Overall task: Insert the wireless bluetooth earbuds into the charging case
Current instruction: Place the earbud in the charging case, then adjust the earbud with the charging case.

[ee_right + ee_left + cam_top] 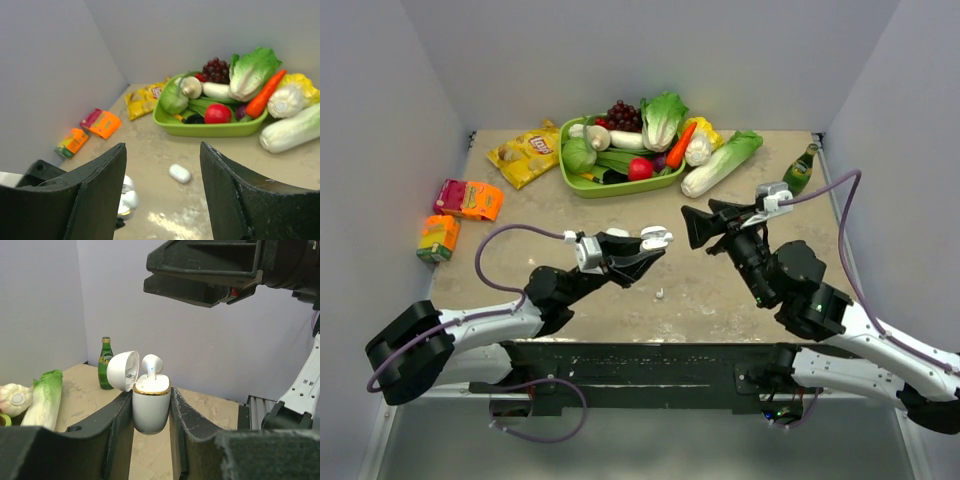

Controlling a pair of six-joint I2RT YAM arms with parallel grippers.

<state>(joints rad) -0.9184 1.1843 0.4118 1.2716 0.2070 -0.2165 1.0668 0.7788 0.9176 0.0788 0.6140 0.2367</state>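
The left pincer [150, 415] is pinching the open case [149, 395], with one earbud [151, 364] standing in its socket, seemingly not fully seated. The right pincer [200, 275] hovers above, spread and empty. An off-centre press could tip the earbud out or twist the case loose.

From my end I see a beige, mottled worktop [720, 300] boxed in on 3 sides by plain pale lavender-grey walls: back wall [650, 60], left wall [380, 110], right wall [910, 90]. Lighting's soft & even, w/ a pale glare patch [167, 220] on the worktop in the right wrist view.
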